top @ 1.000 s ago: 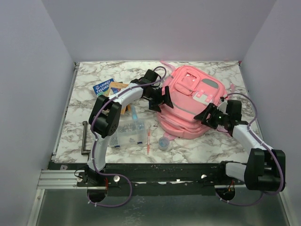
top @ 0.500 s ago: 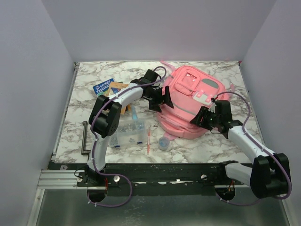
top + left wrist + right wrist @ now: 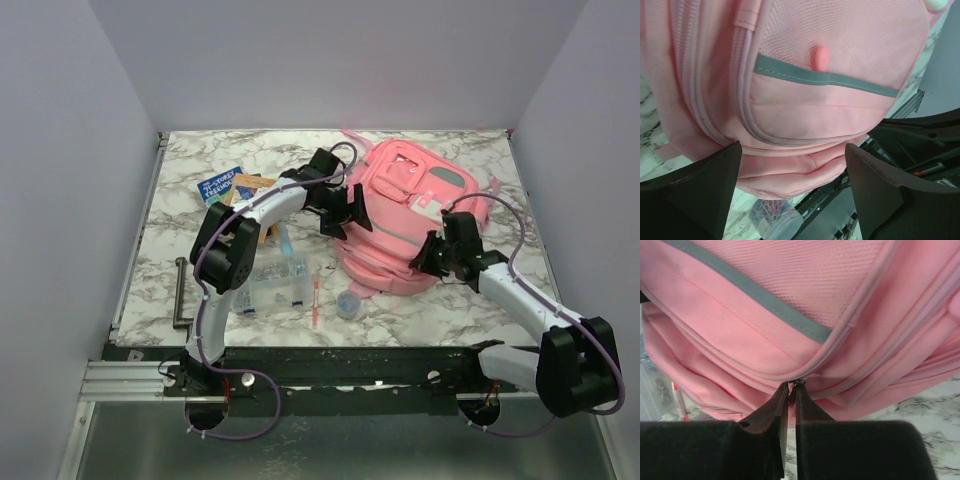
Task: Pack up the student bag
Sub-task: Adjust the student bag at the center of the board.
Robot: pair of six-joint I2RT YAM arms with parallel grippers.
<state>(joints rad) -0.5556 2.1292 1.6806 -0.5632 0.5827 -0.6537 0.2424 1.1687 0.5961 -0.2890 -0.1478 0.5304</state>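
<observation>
From above, the large pink fabric backpack [image 3: 405, 215] lies flat on the white marbled table [image 3: 470, 300], right of centre, its front pockets facing up. The left gripper [image 3: 347, 215] sits at the bag's left edge with its fingers spread. The right gripper [image 3: 428, 256] is pressed to the bag's near right edge. Left of the bag lie a clear plastic compartment box [image 3: 275, 275], a thin pink pen [image 3: 316, 295], a small round clear tub [image 3: 348, 303], a blue book [image 3: 222, 186] and a grey L-shaped metal key [image 3: 180, 295].

In the left wrist view, the left gripper [image 3: 792, 150] stands released. Its dark fingers [image 3: 695, 190] are wide apart on either side of the backpack [image 3: 790, 115], and neither is seen to pinch the fabric. A grey reflective strip [image 3: 825, 80] crosses the front pocket, with a pink tab [image 3: 820, 55] above it. The round tub [image 3: 775, 217], holding coloured clips, shows below the bag.

In the right wrist view, the right gripper [image 3: 790, 388] is clenched, with only a thin slit between its black fingers [image 3: 767, 415]. Its tips nip the small metal zip pull [image 3: 799, 381] on the seam of the backpack [image 3: 790, 300]. The pink pen [image 3: 678, 400] shows at the lower left, and the marbled table [image 3: 940, 440] at the lower right
</observation>
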